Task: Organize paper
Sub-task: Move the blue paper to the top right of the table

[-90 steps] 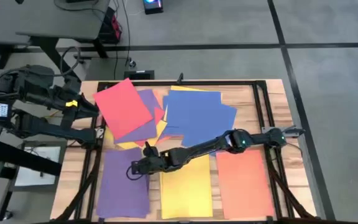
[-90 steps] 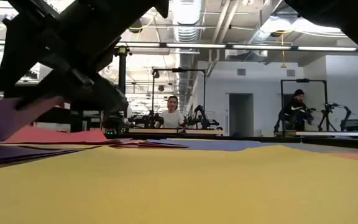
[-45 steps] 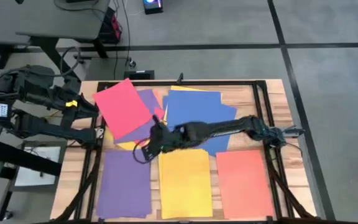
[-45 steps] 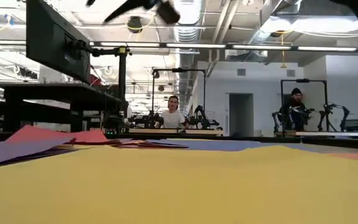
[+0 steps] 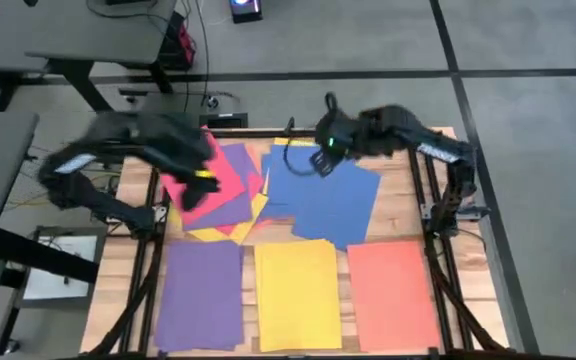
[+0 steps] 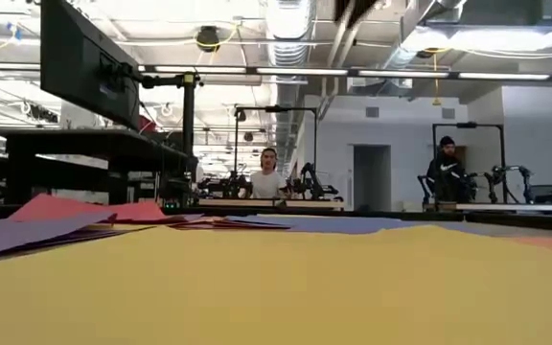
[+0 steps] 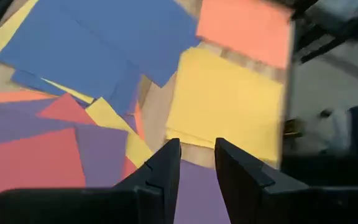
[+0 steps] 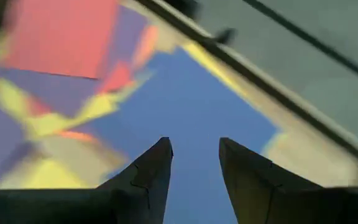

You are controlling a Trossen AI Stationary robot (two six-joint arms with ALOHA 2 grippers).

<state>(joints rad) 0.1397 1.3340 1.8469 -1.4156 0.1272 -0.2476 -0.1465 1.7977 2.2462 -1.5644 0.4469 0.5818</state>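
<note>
**Q:** What does the overhead camera give you that the others can't?

**Me:** The whole layout. The mixed paper pile (image 5: 268,185) lies at the table's far half: blue sheets (image 5: 323,195) on my right side, a red sheet (image 5: 200,172) and purple ones toward my left, yellow corners poking out between. Along the near edge three sorted stacks sit side by side: the purple stack (image 5: 200,295), the yellow stack (image 5: 298,295) and the orange stack (image 5: 393,293). My left gripper (image 5: 200,185) hangs over the red sheet; my right gripper (image 5: 325,158) hangs over the far edge of the blue sheets.

**Q:** And the wrist cameras?

**Me:** They show the fingers. My left gripper (image 7: 196,163) has its fingers slightly parted, nothing between them, above the yellow and purple stacks' far ends. My right gripper (image 8: 194,163) is also parted and empty, over blue paper.

**Q:** The table-level camera?

**Me:** Mostly the yellow stack (image 6: 276,287) filling the foreground, with red and purple edges lifting slightly at the left. Beyond the table, two people (image 6: 267,174) are at benches. Neither gripper shows clearly there.

**Q:** Room to move?

**Me:** Bare wood (image 5: 408,200) shows between the blue sheets and the orange stack, and along the black frame rails (image 5: 423,185) at both sides. Narrow gaps separate the three stacks.
</note>
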